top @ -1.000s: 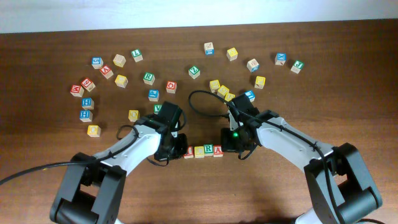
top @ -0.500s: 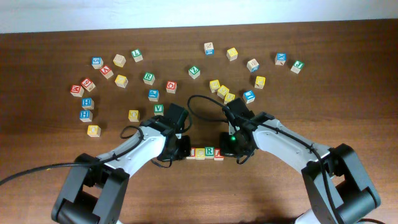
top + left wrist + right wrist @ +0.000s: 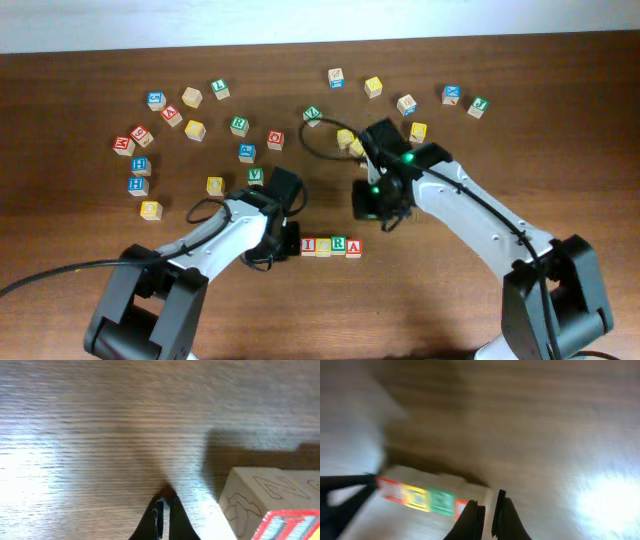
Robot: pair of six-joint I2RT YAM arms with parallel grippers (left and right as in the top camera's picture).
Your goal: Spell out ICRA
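Observation:
Several letter blocks stand in a tight row near the table's front middle: red I (image 3: 308, 245), yellow C (image 3: 322, 245), green R (image 3: 337, 244), red A (image 3: 352, 246). My left gripper (image 3: 287, 243) is shut and empty, low on the table just left of the I block. In the left wrist view the fingertips (image 3: 164, 506) meet on bare wood, with the row's end block (image 3: 250, 502) close on the right. My right gripper (image 3: 367, 207) is shut and empty, lifted behind the row's right end. The right wrist view shows its fingers (image 3: 488, 510) above the blurred row (image 3: 420, 498).
Many loose letter blocks lie scattered across the back half of the table, such as a green V (image 3: 256, 175), a yellow block (image 3: 214, 185), a blue block (image 3: 247, 152) and a yellow cluster (image 3: 350, 140) just behind the right arm.
My right gripper has pulled back and up from the right end of the row. The left gripper has stayed at the row's left end. The row has shifted slightly right.

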